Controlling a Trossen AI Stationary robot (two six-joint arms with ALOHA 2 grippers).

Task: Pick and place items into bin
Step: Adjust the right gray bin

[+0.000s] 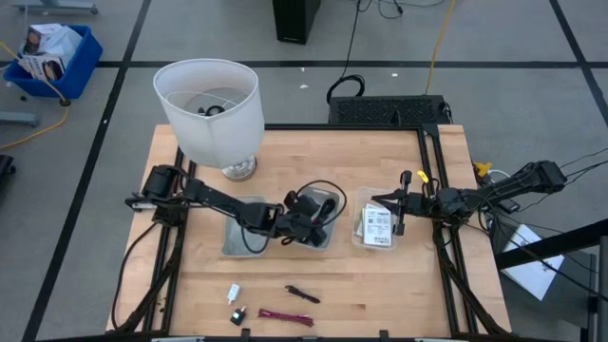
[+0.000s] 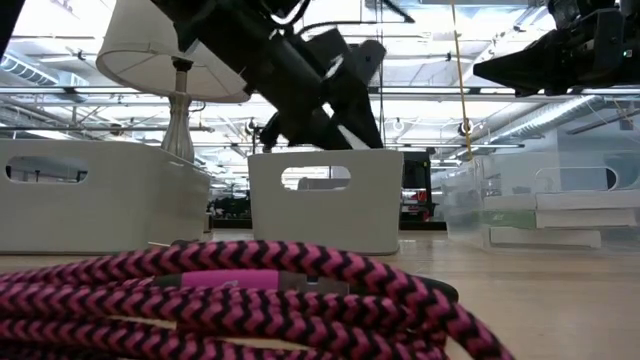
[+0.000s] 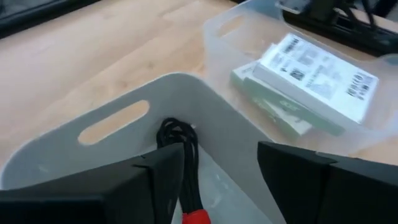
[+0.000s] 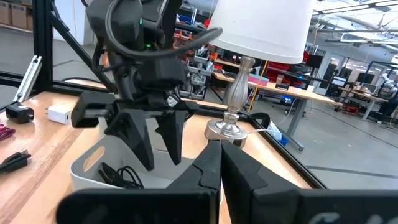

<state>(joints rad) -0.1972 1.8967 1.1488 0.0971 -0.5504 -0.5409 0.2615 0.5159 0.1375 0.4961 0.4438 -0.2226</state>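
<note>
While the left gripper [image 4: 158, 134] hangs over the grey bin [image 1: 249, 239] near the table's middle, its fingers partly open, a coiled black cable [image 3: 180, 146] lies directly between them; whether either finger touches it cannot be told. The right gripper [image 1: 401, 205] hovers over the clear bin [image 1: 359, 217] beside it, fingers pressed together and holding nothing, above the white packets [image 1: 377, 225] stacked inside.

If the left gripper's fingers close on only one loop, the coil could unravel and trail over the bin wall when lifted. The bins sit close together, so either arm reaching across risks brushing the other.

Near the front edge lie the red-magenta cable [image 1: 285, 316], a small black piece [image 1: 302, 294], a white plug [image 1: 234, 293] and a black plug [image 1: 237, 313], all unobstructed. The lamp [image 1: 211, 109] stands at the back-left, clear of both arms.
</note>
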